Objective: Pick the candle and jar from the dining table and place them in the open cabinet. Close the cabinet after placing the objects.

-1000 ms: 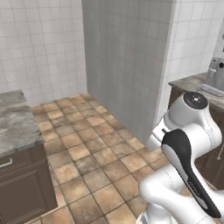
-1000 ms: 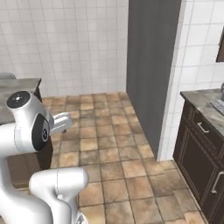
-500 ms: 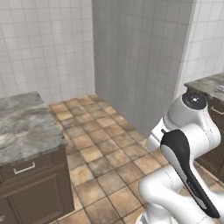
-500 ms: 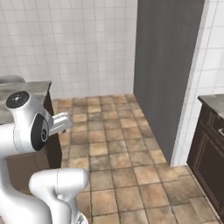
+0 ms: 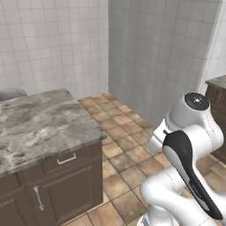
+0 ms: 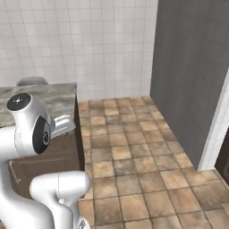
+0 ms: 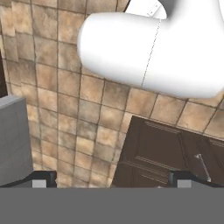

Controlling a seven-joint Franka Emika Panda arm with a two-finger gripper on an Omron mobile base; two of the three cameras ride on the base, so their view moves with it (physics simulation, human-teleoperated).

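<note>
table (image 5: 39, 119): long grey-brown veined marble top over dark brown drawer and door fronts with silver handles; lies left of the arm in the left base view, and behind the arm (image 6: 31, 129) in the right base view; its dark fronts (image 7: 166, 153) sit just above and between the finger tips in the hand view

gripper (image 7: 111, 179): two dark tips at the lower edge of the hand view, set wide apart, nothing between them; points down at the tiled floor (image 7: 65, 100)

floor: brown stone tiles, beneath and beyond the jaws

grey wall panel (image 6: 192, 76): tall, well off to the side of the jaws

white tiled wall (image 5: 53, 39): behind the table

candle, jar: place cannot be told
</note>
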